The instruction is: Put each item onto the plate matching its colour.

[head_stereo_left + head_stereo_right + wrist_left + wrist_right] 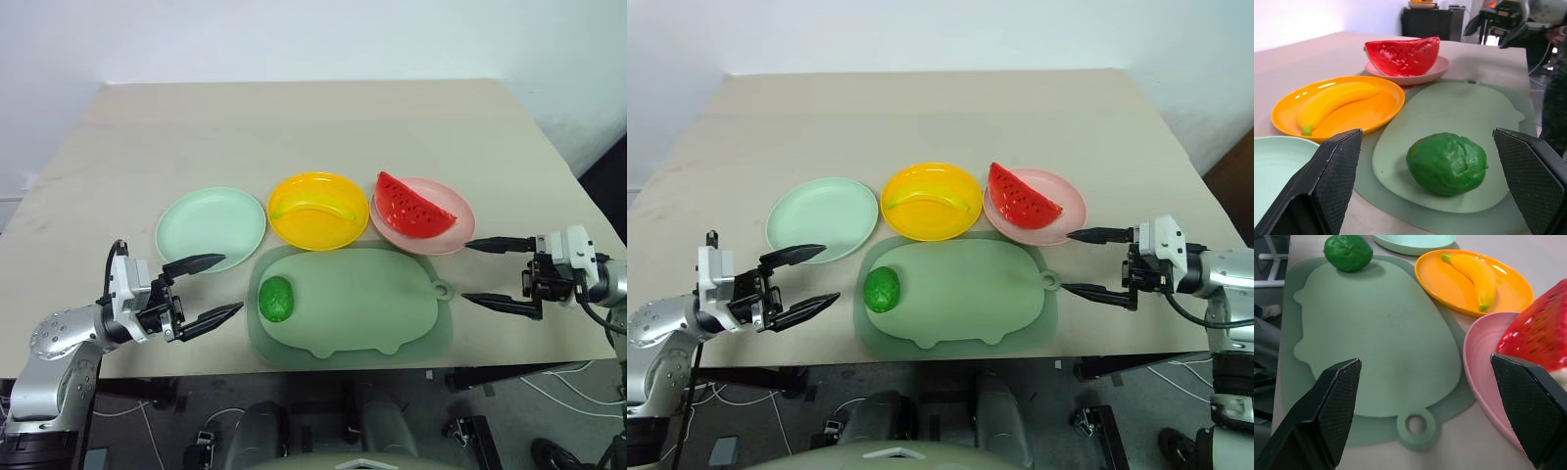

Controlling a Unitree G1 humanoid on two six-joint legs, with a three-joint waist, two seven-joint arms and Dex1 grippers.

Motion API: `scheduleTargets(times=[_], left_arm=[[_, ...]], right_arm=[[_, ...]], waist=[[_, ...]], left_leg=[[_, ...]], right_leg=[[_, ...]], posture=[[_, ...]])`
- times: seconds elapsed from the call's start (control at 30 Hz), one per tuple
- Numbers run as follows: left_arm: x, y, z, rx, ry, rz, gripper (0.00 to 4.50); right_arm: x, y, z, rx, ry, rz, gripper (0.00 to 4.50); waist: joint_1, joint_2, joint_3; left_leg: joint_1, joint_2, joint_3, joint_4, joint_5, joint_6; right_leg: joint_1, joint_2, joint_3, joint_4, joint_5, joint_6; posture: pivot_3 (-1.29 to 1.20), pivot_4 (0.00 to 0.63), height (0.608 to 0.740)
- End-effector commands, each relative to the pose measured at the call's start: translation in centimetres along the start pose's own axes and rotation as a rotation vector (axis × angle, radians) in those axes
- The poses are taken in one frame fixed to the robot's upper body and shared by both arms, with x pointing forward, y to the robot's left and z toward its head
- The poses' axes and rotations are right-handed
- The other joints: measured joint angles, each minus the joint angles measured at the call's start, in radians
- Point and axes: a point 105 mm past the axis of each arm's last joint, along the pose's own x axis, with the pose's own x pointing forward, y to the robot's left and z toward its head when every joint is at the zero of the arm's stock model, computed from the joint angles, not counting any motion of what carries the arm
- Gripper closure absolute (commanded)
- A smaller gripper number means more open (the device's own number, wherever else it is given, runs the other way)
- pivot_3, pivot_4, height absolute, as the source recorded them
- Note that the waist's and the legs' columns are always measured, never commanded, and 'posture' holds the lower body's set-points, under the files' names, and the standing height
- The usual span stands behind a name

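The red watermelon wedge (413,207) lies on the pink plate (457,235). The yellow banana (312,207) lies in the yellow plate (318,235). The mint green plate (210,228) is bare. A bumpy green fruit (277,298) rests on the left end of the sage-green cutting board (362,304). My left gripper (216,287) is open, level, just left of the board, pointing at the green fruit (1446,163). My right gripper (477,272) is open and empty, right of the board's handle hole, below the pink plate (1484,362).
The beige table (313,127) stretches back behind the plates. The board reaches close to the table's front edge. In the left wrist view, dark furniture stands beyond the table's far side, and my other gripper is at the table's right edge.
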Motion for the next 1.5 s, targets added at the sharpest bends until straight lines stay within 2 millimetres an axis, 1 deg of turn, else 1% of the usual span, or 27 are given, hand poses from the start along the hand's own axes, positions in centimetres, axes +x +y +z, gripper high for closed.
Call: scheduleTargets(times=[0.03, 0.2, 0.27, 0.3, 0.4, 0.53, 0.6, 0.7, 0.8, 0.87, 1.0, 1.1, 1.27, 1.47, 1.5], left_arm=[[0.6, 0.1, 1.1, 0.017, 0.003, 0.006, 0.0], [2.0, 0.2, 1.5, -0.003, 0.012, 0.058, 0.0], [3.5, -0.1, 1.4, 0.003, 0.055, 0.096, 0.0], [4.3, -0.3, 1.6, -0.01, 0.046, 0.115, 0.0], [5.8, -0.7, 2.0, -0.016, 0.044, 0.168, 0.0], [7.5, -2.0, 1.2, -0.077, 0.097, 0.166, 0.0], [8.1, -1.9, 0.7, -0.097, 0.13, 0.209, 0.0], [9.1, -2.4, 0.2, -0.13, 0.182, 0.233, 0.0], [10.3, -3.6, 0.2, -0.186, 0.214, 0.214, 0.0], [10.5, -3.9, -0.3, -0.208, 0.267, 0.221, 0.0], [10.1, -3.5, -2.0, -0.244, 0.411, 0.293, 0.0], [9.8, -3.6, -2.2, -0.27, 0.488, 0.302, 0.0], [9.5, -3.2, -2.2, -0.285, 0.544, 0.329, 0.0], [9.1, -3.9, -3.1, -0.296, 0.609, 0.312, 0.0], [9.0, -3.9, -3.3, -0.3, 0.624, 0.31, 0.19]], right_arm=[[-0.7, 0.0, 0.9, -0.051, -0.023, -0.025, 0.04], [-0.2, 0.1, 0.8, -0.051, -0.026, -0.024, 0.04], [0.3, 0.1, 0.9, -0.05, -0.03, -0.023, 0.04], [0.6, 0.1, 0.9, -0.048, -0.035, -0.022, 0.04], [1.0, 0.1, 1.0, -0.048, -0.041, -0.026, 0.04], [1.5, 0.3, 1.3, -0.046, -0.051, -0.033, 0.04], [1.7, 0.5, 1.2, -0.043, -0.052, -0.038, 0.04], [1.9, 0.7, 1.2, -0.037, -0.051, -0.045, 0.04], [2.0, 0.8, 1.0, -0.031, -0.049, -0.054, 0.04], [2.1, 0.8, 1.0, -0.029, -0.051, -0.06, 0.04], [2.4, 0.7, 1.1, -0.017, -0.061, -0.083, 0.04], [2.6, 0.6, 1.0, -0.016, -0.056, -0.086, 0.04], [2.7, 0.5, 0.8, -0.016, -0.052, -0.092, 0.04], [2.9, 0.2, 0.8, -0.02, -0.049, -0.095, 0.04], [2.9, 0.2, 0.8, -0.022, -0.048, -0.095, 0.01]], waist=[[0.0, 0.0, 0.0], [0.001, 0.0, 0.0], [0.001, 0.0, 0.0], [0.002, 0.0, 0.0], [0.003, 0.0, 0.0], [0.003, 0.0, 0.0], [0.004, 0.0, 0.0], [0.005, 0.0, 0.0], [0.005, 0.0, 0.0], [0.005, -0.001, 0.0], [0.004, -0.001, 0.0], [0.003, -0.001, 0.0], [0.004, -0.001, 0.0], [0.003, -0.001, 0.0], [0.003, -0.001, 0.0]], left_leg=[[0.0, 0.0, 0.0, 0.0, 0.0, 0.0], [0.0, 0.0, -0.002, 0.0, 0.0, 0.0], [0.0, 0.0, -0.001, 0.0, 0.0, 0.0], [0.0, 0.0, -0.002, 0.0, 0.0, 0.0], [0.0, -0.001, -0.002, 0.0, 0.0, 0.0], [0.001, -0.001, -0.002, 0.0, 0.0, 0.0], [0.001, -0.001, -0.002, 0.0, 0.0, 0.0], [0.001, -0.001, -0.003, 0.0, 0.0, 0.0], [0.001, -0.002, -0.004, 0.0, 0.0, 0.0], [0.001, -0.002, -0.004, 0.001, 0.0, 0.0], [0.001, -0.002, -0.005, 0.0, 0.0, 0.0], [0.001, -0.002, -0.005, 0.0, 0.0, 0.0], [0.001, -0.002, -0.006, 0.001, 0.0, 0.0], [0.001, -0.003, -0.006, 0.001, 0.0, 0.0], [0.001, -0.003, -0.006, 0.001, 0.0, -0.001]], right_leg=[[0.0, 0.0, 0.0, 0.0, 0.0, 0.0], [0.0, 0.0, 0.001, 0.0, 0.0, 0.001], [0.0, 0.0, 0.001, 0.0, 0.001, 0.002], [0.0, 0.0, 0.001, 0.0, 0.001, 0.003], [0.001, 0.0, 0.002, 0.0, 0.002, 0.003], [0.001, 0.0, 0.002, 0.0, 0.002, 0.003], [0.001, 0.0, 0.002, 0.0, 0.002, 0.003], [0.001, 0.0, 0.002, 0.0, 0.002, 0.003], [0.001, 0.0, 0.002, 0.0, 0.002, 0.003], [0.001, 0.0, 0.002, 0.0, 0.002, 0.003], [0.002, 0.001, 0.002, 0.0, 0.002, 0.003], [0.002, 0.001, 0.002, 0.0, 0.002, 0.003], [0.002, 0.001, 0.002, 0.0, 0.001, 0.003], [0.002, 0.001, 0.002, 0.0, 0.001, 0.002], [0.002, 0.001, 0.002, 0.0, 0.001, 0.002]], posture=[[0.0, 0.15, 0.736], [0.0, 0.15, 0.736], [0.0, 0.15, 0.736], [0.0, 0.15, 0.736], [0.0, 0.15, 0.736], [0.0, 0.15, 0.736], [0.0, 0.15, 0.736], [0.0, 0.15, 0.736], [0.0, 0.15, 0.736], [0.0, 0.15, 0.736], [0.0, 0.15, 0.736], [0.0, 0.15, 0.736], [0.0, 0.15, 0.736], [0.0, 0.15, 0.736], [0.0, 0.15, 0.736]])
